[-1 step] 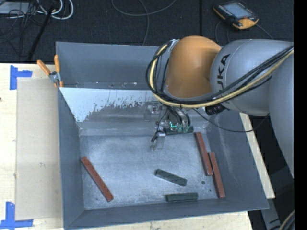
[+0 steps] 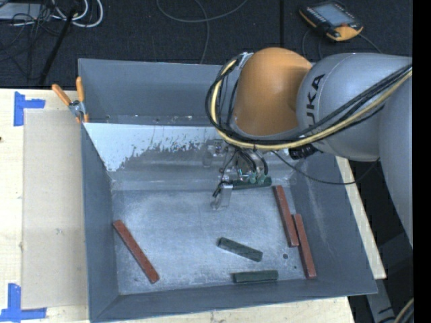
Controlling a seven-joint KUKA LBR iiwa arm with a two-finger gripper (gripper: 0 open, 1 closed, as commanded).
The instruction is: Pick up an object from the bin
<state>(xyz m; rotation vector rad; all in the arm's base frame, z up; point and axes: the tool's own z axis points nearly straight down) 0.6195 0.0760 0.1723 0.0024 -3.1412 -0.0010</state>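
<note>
The gripper (image 2: 224,192) hangs under the arm's orange cover (image 2: 269,89), over a bare patch of the bin (image 2: 168,210) floor close to the back wall. I cannot tell whether it is released or clenched. Nearest to the gripper, below and slightly right, lies a dark bar (image 2: 240,249), with a second dark bar (image 2: 254,276) further down. Right of the gripper lies a brown stick (image 2: 286,215), with another brown stick (image 2: 304,245) just beside it. A third brown stick (image 2: 135,251) lies well down-left of the gripper.

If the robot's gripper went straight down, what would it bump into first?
Probably the bare bin floor. The gripper points down at an open patch; the nearest dark bar lies aside. Depth is hard to judge.
</note>
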